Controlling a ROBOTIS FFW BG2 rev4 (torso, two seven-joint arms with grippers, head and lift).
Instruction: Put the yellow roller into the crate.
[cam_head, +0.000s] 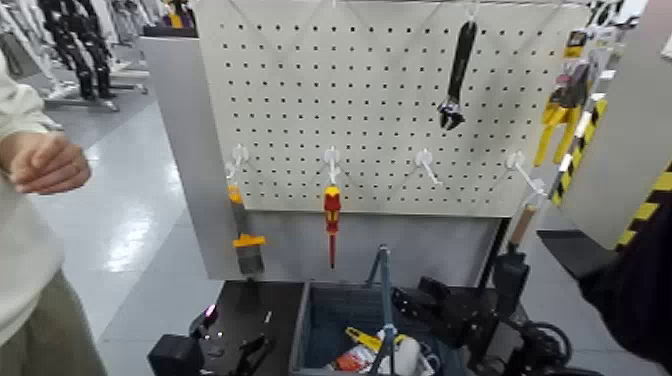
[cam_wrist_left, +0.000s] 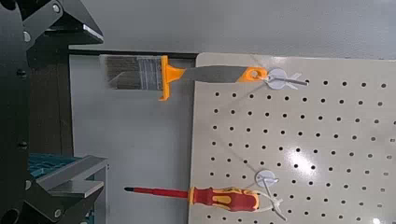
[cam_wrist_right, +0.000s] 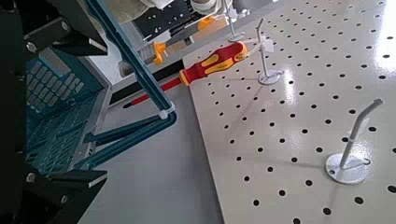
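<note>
The yellow roller (cam_head: 385, 348) lies inside the crate (cam_head: 316, 318) at the bottom middle of the head view, yellow handle to the left and white sleeve to the right. The crate's upright handle bar (cam_head: 384, 285) stands over it. My right gripper (cam_head: 432, 302) is over the right part of the crate; in the right wrist view (cam_wrist_right: 98, 110) its jaws are spread and empty beside the crate wall (cam_wrist_right: 51, 98). My left gripper (cam_head: 250, 353) sits low, left of the crate; in the left wrist view (cam_wrist_left: 98, 101) it is open and empty.
A pegboard (cam_head: 380, 110) stands behind the crate, holding an orange-handled brush (cam_head: 243, 235), a red-and-yellow screwdriver (cam_head: 331, 215), a black wrench (cam_head: 458, 75) and bare hooks. Yellow pliers (cam_head: 553, 125) hang at the right. A person's hand (cam_head: 45, 162) is at the far left.
</note>
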